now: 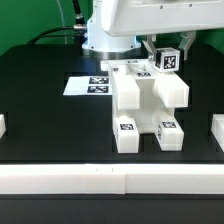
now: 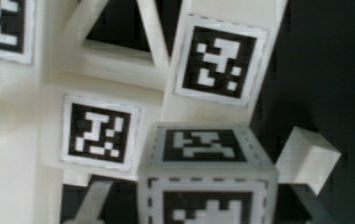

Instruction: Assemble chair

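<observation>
The partly built chair (image 1: 140, 100) stands mid-table, a white seat block with thick legs whose tagged ends (image 1: 127, 128) face the front. My gripper (image 1: 168, 58) hangs over the chair's back right corner. It is shut on a white tagged chair leg (image 1: 169, 62), with grey fingers on either side of it. In the wrist view that leg (image 2: 209, 185) fills the lower middle, between the jaws of my gripper (image 2: 209, 212). The chair's tagged frame parts (image 2: 99, 132) lie just beyond it. The fingertips themselves are hidden by the leg.
The marker board (image 1: 88, 86) lies flat on the black table behind the chair, toward the exterior view's left. A low white wall (image 1: 110, 180) runs along the front, with white blocks at the left edge (image 1: 2, 125) and right edge (image 1: 216, 130). The robot base (image 1: 105, 40) stands at the back.
</observation>
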Controlling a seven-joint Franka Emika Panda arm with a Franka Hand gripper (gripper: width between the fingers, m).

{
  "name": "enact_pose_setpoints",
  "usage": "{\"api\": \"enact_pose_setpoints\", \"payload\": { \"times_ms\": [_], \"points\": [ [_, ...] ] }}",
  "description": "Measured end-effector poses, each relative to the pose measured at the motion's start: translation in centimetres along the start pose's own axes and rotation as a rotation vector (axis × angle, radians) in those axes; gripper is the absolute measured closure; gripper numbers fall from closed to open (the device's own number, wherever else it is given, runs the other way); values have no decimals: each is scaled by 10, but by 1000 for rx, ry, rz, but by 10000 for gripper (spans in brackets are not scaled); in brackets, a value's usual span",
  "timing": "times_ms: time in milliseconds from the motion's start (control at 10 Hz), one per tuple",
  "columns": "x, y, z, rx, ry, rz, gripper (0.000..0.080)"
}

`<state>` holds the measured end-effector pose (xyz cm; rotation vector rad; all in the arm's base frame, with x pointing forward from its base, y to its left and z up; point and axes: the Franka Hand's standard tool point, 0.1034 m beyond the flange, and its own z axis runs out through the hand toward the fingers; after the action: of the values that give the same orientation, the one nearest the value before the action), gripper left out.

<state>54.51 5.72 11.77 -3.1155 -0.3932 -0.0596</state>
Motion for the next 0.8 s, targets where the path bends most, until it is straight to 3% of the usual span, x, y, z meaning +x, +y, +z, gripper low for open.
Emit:
{"api": "enact_pose_setpoints", "payload": {
  "times_ms": [200, 800],
  "points": [
    [0, 0, 0, 0, 0, 19, 511],
    [0, -1, 0, 5, 0, 442, 511]
  ]
}}
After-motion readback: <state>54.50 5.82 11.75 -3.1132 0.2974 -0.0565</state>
